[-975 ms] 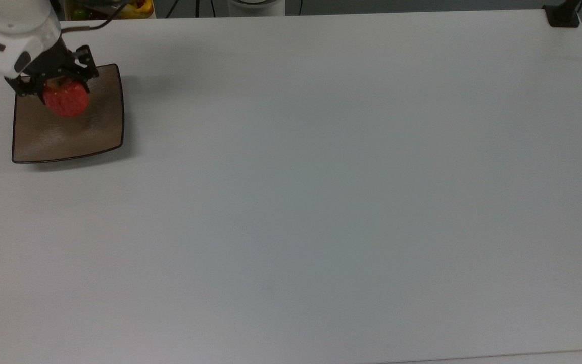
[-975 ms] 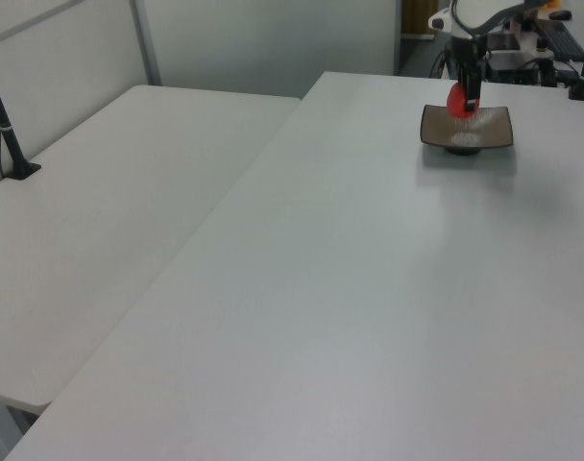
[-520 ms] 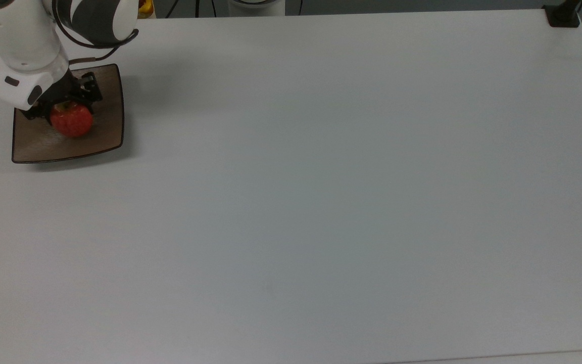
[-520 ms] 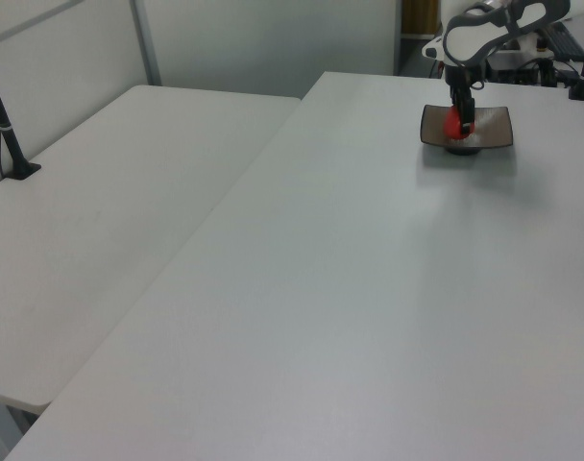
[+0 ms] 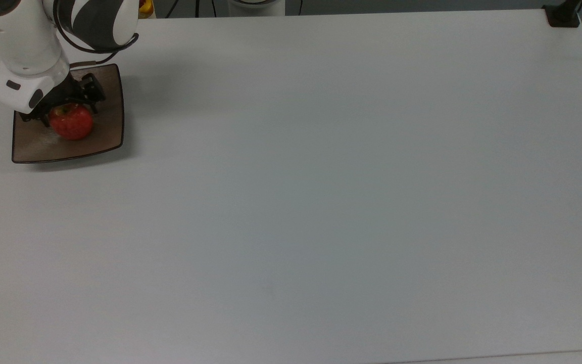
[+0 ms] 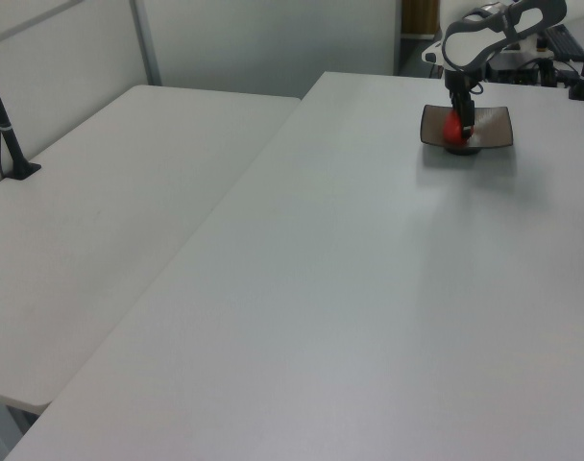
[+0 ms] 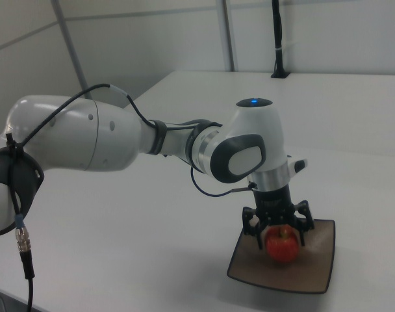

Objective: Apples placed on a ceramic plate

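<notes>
- Top view: the apple [image 5: 71,122] sits on the ceramic plate [image 5: 104,136], near the surface's [image 5: 321,202] far-left corner. The tool [image 5: 66,103] stands over it, fingers spread wide to either side.
- Left view: the apple [image 6: 453,130] rests in the plate [image 6: 494,130] (red against brown), the tool [image 6: 459,113] directly above.
- Right view: the tool [image 7: 278,231] straddles the apple [image 7: 281,245], its fingers [image 7: 254,229] apart from the skin; the plate [image 7: 314,270] lies flat beneath.
</notes>
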`<action>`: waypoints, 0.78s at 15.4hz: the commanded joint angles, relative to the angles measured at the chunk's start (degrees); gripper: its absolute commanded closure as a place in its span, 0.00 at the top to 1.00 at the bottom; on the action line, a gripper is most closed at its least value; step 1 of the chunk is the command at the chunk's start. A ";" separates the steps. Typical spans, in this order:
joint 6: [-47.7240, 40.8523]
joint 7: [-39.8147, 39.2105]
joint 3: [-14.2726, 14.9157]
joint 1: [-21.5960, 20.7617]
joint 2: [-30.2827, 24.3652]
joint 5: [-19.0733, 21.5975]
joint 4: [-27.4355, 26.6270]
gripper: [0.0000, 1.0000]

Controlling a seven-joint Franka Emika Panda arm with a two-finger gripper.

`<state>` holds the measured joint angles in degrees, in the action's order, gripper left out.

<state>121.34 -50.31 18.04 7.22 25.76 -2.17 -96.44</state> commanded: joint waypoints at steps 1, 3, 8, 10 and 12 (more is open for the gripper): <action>-1.71 1.60 -0.28 -0.10 -4.56 1.55 -0.06 1.00; -5.30 6.69 -0.72 -0.45 -7.55 1.73 0.64 1.00; -14.53 24.08 -0.81 -5.10 -14.59 1.90 5.82 1.00; -18.92 29.89 -0.81 -6.34 -16.79 3.21 8.37 1.00; -22.70 34.73 -0.90 -7.48 -18.81 7.42 10.83 1.00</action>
<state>104.20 -22.76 17.03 1.21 9.71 0.29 -88.59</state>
